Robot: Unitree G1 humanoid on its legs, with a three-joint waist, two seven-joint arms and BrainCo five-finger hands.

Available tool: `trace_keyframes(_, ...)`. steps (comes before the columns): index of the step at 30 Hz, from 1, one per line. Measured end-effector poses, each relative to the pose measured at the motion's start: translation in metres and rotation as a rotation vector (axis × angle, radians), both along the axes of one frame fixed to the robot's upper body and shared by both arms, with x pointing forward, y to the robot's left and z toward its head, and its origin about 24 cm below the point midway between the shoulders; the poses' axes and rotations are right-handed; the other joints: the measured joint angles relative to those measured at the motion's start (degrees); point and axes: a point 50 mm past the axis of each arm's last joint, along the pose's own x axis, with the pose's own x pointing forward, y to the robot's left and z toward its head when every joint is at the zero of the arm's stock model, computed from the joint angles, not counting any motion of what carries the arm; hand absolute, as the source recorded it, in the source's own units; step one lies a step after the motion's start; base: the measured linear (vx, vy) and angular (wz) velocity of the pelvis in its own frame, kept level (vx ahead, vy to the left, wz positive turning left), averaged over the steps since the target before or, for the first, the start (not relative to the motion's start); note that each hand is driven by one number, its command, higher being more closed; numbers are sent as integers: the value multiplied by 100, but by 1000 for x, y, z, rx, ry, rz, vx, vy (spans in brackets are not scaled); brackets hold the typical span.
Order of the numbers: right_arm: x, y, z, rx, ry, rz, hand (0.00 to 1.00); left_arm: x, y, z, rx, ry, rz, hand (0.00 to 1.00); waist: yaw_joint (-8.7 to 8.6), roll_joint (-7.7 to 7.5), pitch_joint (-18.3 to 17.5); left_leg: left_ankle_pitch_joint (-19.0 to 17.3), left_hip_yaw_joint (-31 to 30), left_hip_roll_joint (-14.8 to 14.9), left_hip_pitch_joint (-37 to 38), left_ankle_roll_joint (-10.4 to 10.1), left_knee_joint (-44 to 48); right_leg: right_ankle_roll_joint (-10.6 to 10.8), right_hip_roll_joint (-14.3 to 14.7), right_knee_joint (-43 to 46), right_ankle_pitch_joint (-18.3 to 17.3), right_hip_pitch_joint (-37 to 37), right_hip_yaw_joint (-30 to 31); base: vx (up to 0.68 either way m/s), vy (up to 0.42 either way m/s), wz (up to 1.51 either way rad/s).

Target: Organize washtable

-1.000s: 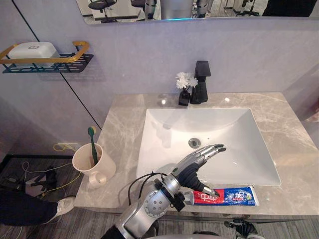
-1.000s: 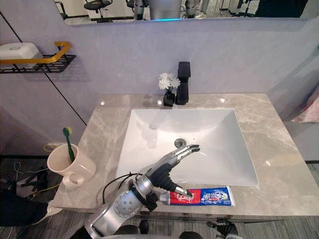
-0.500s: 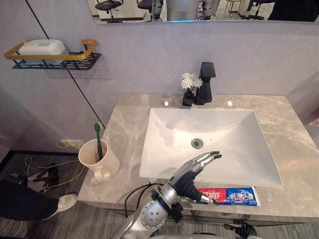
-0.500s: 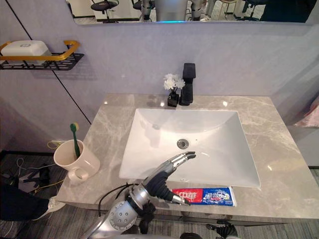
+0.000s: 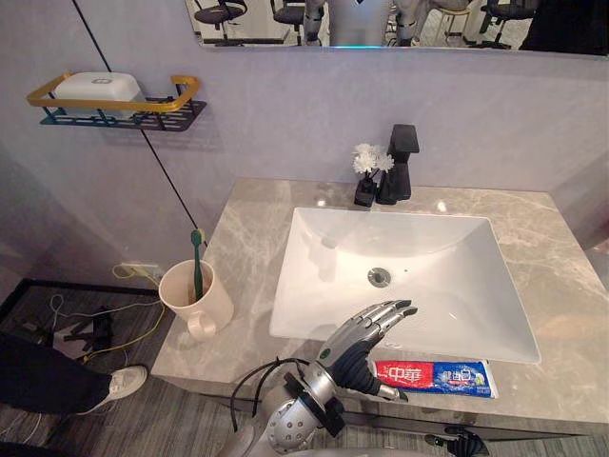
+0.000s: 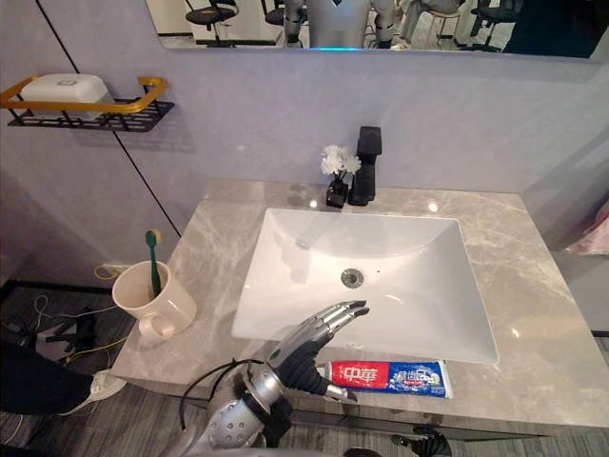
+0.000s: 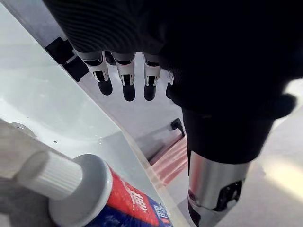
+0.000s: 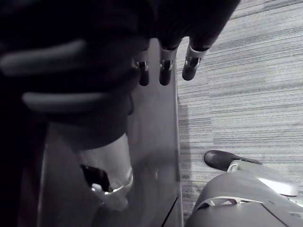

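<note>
Left wrist view brings the left hand [image 7: 124, 71] close: its fingers [image 7: 129, 87] run straight and side by side, the thumb [image 7: 213, 189] stands well off from them, and nothing is clasped between. The white ribbed cap [image 7: 47, 174] of the toothpaste tube [image 7: 130, 201] lies just past the spread hand, beside the front edge of the white sink [image 7: 42, 109]. Both eye views give the wider layout that the wrist camera cannot. The red-and-blue tube lies flat along the front strip of the grey marble counter [image 5: 238, 248], cap pointing to the robot's left, with the hand poised over that cap end and its fingers reaching over the sink's front rim. On the counter's left front corner stands a cream cup [image 5: 200, 303] with a green toothbrush [image 5: 197, 265] leaning in it. At the back a black faucet [image 5: 400, 164] rises behind the basin, white flowers [image 5: 367, 160] in a small dark vase just beside it. On the grey wall hangs a black wire shelf [image 5: 143, 116] with a yellow rail, carrying a white soap box [image 5: 95, 88], and a mirror [image 5: 381, 24] runs above. Right wrist view shows the right hand [image 8: 163, 71] with fingers loose and holding nothing, above a grey carpeted floor [image 8: 236, 94] — a person's shoe [image 5: 116, 383] rests on the floor left of the counter.
</note>
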Motion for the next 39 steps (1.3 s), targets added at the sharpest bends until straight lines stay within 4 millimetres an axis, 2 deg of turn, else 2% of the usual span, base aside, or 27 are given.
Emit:
trace_keyframes(7, 0, 0, 0, -2, -2, -1, 0, 1, 1, -12, 37, 25, 10, 0, -4, 19, -25, 15, 41, 18, 15, -2, -90, -4, 10, -92, 31, -3, 26, 4, 1, -2)
trace_keyframes(16, 2, 0, 1, -7, -5, -3, 0, 12, -3, -23, 105, 18, -12, 0, -27, 60, -54, 43, 126, 29, 46, 3, -195, -5, 25, -224, 119, 0, 111, 18, 3, -5)
trace_keyframes(22, 5, -1, 1, -19, -10, -8, 0, 13, -7, -25, 99, 13, -8, 0, -67, 77, -45, 75, 134, 10, 70, 26, -266, 12, 12, -326, 172, 20, 127, 0, 0, 0)
trace_keyframes(24, 8, -1, 2, -20, -17, -7, 0, 13, -8, -25, 99, 10, -8, 0, -149, 79, -43, 135, 134, 6, 90, 28, -359, 23, 9, -379, 203, 23, 128, 0, 0, 0)
trace_keyframes(37, 16, -3, 4, -25, -38, -17, 0, 14, -15, -25, 104, -18, -50, 0, -180, 171, 11, 151, 180, 13, 107, 26, -395, 23, 11, -397, 235, 1, 189, -2, 2, -1)
trace_keyframes(38, 16, -4, 4, -25, -39, -19, 0, 14, -16, -25, 104, -18, -52, 100, -181, 180, 16, 151, 182, 13, 107, 26, -396, 23, 11, -398, 235, 0, 192, 0, 0, 0)
trace_keyframes(39, 16, -4, 4, -25, -40, -19, 0, 14, -16, -25, 104, -18, -53, 100, -181, 184, 19, 151, 183, 13, 107, 26, -396, 23, 11, -399, 235, 0, 192, 0, 0, 0)
